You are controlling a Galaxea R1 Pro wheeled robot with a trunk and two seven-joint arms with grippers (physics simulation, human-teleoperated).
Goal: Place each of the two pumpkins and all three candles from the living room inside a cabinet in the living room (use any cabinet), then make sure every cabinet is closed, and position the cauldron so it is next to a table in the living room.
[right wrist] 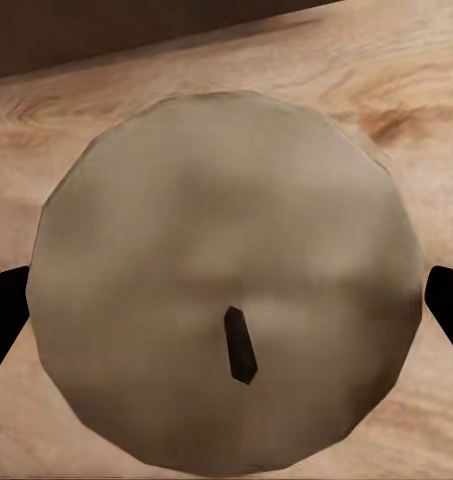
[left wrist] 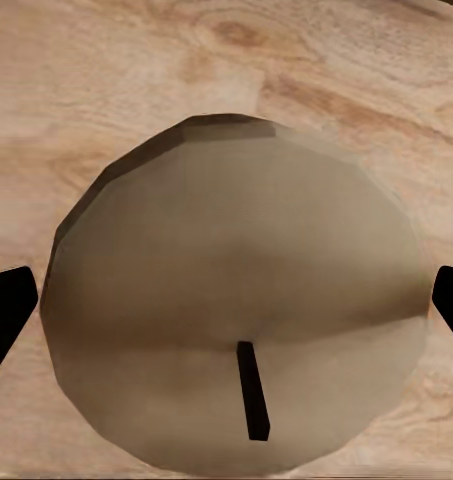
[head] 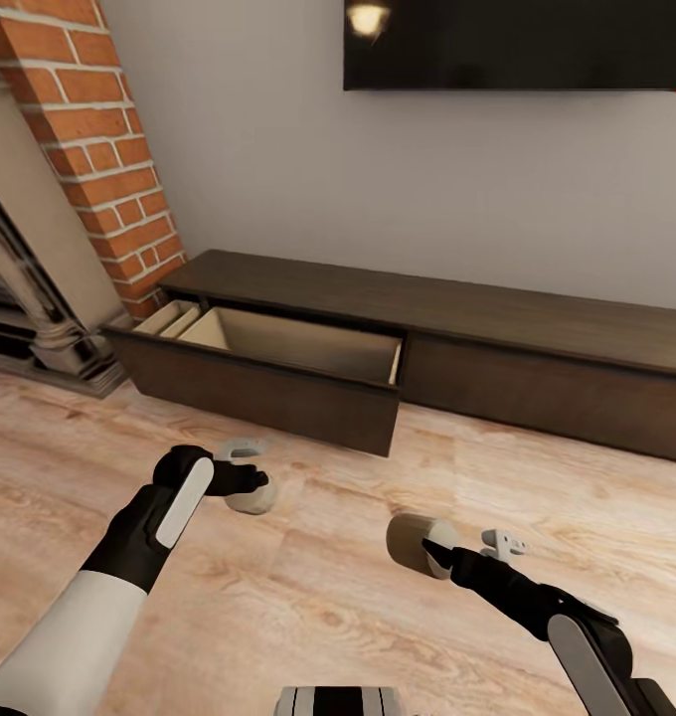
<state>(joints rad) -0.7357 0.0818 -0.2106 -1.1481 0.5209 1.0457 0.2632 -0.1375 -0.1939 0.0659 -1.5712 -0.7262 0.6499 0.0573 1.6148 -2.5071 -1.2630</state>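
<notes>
Two candles are in hand over the plank floor. The left candle [head: 256,500], pale and stubby, sits between the fingers of my left gripper [head: 247,481]. In the left wrist view its wicked top [left wrist: 236,300] spans the gap, with a dark fingertip [left wrist: 8,310] against each side. My right gripper [head: 435,555] is shut on the tan right candle [head: 410,540], which lies tipped sideways above the floor; its round face [right wrist: 226,290] shows between the fingertips [right wrist: 6,305]. The long dark cabinet [head: 537,338] stands against the wall ahead, and its left drawer [head: 278,393] is pulled out, showing pale divided insides. Pumpkins, cauldron and table are out of view.
A red brick chimney [head: 99,139] and the ornate fireplace base [head: 40,328] stand at the left, close to the open drawer's end. A black TV [head: 517,45] hangs on the wall above the cabinet. Light wood floor [head: 328,617] lies between me and the drawer front.
</notes>
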